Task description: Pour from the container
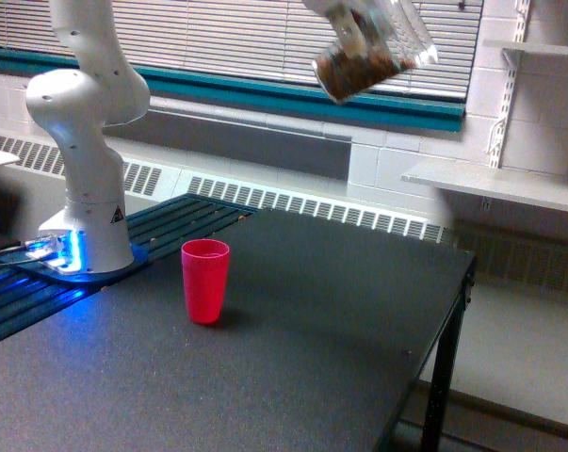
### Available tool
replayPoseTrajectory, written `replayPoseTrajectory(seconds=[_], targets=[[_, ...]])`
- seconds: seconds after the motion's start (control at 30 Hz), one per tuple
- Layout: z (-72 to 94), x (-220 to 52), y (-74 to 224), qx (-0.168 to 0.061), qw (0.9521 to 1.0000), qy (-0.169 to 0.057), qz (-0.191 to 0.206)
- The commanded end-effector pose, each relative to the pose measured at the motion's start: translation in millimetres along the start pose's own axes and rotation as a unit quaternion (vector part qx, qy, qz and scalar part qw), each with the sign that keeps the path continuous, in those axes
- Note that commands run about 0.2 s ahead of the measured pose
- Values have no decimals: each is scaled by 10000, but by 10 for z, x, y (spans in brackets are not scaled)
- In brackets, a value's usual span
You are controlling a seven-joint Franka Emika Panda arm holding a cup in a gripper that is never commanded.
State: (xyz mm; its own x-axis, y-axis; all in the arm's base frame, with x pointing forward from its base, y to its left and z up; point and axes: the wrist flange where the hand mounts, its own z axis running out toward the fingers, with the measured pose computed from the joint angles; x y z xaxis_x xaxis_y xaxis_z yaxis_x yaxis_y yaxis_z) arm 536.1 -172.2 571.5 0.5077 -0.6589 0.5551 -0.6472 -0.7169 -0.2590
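High at the frame's top, your container [370,47] hangs tilted, brown contents inside, well above the red cup [205,280] on the desk [340,320]. Tool's cropped; I cannot tell its grip. Smooth, likely slippery walls: hold the body.

small triangular warning sign on the robot base [115,216], no legible text

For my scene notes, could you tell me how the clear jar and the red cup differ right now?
The clear jar is transparent with brown contents; the red cup is opaque. The jar hangs tilted high above the table; the cup stands upright on it. The jar looks wider. Both are round and open-mouthed.
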Motion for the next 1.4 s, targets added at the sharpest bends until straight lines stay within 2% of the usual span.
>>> replayPoseTrajectory(seconds=[0.03,0.3,0.7,0.9,1.03,1.4], targets=[[32,-95,205,-176,9995,-95,-240],[-87,-205,443,-312,9989,-144,-328],[-338,-440,717,-567,9975,9,-422],[-442,-689,825,-653,9973,32,-344],[-501,-875,883,-701,9970,-39,-330],[-624,-1199,863,-790,9959,-139,-428]])
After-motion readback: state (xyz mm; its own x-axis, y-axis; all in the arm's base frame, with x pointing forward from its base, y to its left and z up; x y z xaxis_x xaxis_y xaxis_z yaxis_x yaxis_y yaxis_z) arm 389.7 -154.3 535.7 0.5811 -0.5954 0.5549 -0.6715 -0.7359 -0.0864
